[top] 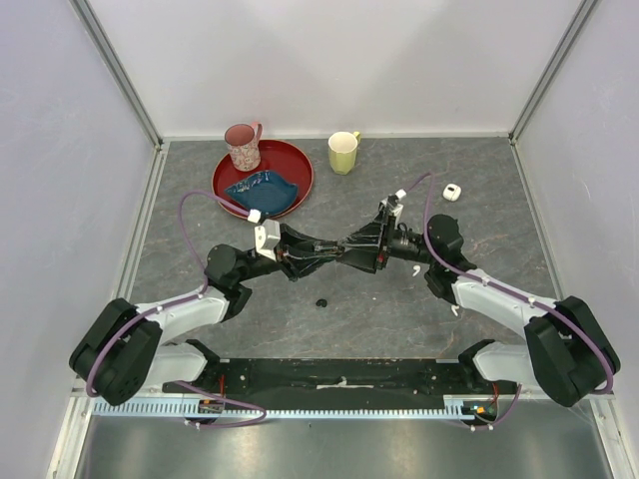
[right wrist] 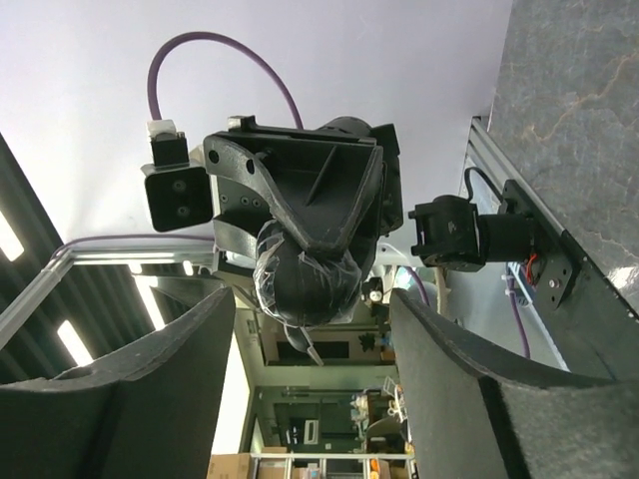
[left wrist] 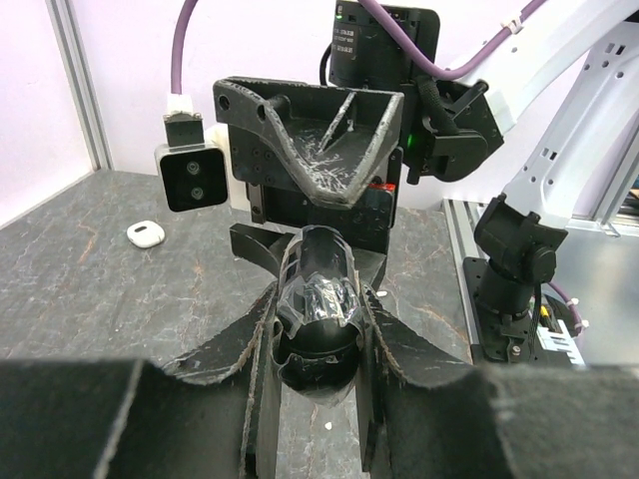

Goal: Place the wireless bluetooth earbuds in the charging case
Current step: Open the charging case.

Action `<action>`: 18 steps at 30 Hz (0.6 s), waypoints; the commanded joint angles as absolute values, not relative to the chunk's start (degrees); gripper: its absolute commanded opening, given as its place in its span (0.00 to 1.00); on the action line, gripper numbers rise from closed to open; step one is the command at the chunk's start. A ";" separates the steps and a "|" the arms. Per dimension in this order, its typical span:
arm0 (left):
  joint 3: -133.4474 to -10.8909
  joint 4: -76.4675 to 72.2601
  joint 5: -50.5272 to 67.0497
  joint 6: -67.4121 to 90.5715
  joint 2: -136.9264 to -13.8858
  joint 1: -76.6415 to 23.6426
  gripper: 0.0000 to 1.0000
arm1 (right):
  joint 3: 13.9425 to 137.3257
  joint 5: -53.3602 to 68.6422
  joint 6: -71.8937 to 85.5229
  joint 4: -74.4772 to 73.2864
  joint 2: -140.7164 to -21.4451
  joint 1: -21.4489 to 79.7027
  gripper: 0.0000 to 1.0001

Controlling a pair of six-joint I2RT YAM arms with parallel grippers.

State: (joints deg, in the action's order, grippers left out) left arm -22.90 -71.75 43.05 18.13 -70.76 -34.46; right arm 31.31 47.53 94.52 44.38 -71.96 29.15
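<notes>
My left gripper [top: 321, 250] is shut on a black rounded object wrapped in clear film [left wrist: 319, 334] and holds it above the table's middle. My right gripper [top: 365, 245] faces it nose to nose. In the right wrist view its gripper [right wrist: 312, 304] is open, with its fingers [right wrist: 439, 379] wide apart on either side of the black object [right wrist: 300, 284]. The white charging case [top: 452, 192] with a dark centre lies on the table at the back right, apart from both grippers. It also shows in the left wrist view [left wrist: 146, 234]. What looks like a white earbud lies on the table near the right arm's wrist.
A red plate [top: 295, 165] with a blue dish [top: 262, 188] sits at the back left, with a pink mug [top: 243, 146] on its rim. A yellow-green mug [top: 343, 152] stands at the back centre. A small black bit [top: 320, 301] lies on the table.
</notes>
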 commanded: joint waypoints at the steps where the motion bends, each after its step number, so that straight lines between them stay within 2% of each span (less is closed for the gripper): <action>1: -24.08 -76.55 42.28 18.98 -71.63 -34.28 0.02 | 33.48 47.11 95.27 48.52 -72.51 30.58 0.67; 7: -24.17 -76.73 42.45 19.07 -72.07 -34.28 0.02 | 33.84 46.85 95.45 48.95 -73.30 31.55 0.56; 13: -24.08 -76.73 42.80 19.07 -72.16 -34.28 0.02 | 33.84 46.58 95.98 49.92 -74.18 31.82 0.50; 18: -24.17 -76.82 43.42 19.51 -72.60 -34.28 0.02 | 33.66 46.23 96.68 50.97 -74.71 31.90 0.54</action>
State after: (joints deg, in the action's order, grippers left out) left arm -22.90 -73.23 43.05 18.20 -72.12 -34.35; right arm 31.66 47.31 96.07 47.16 -74.11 31.40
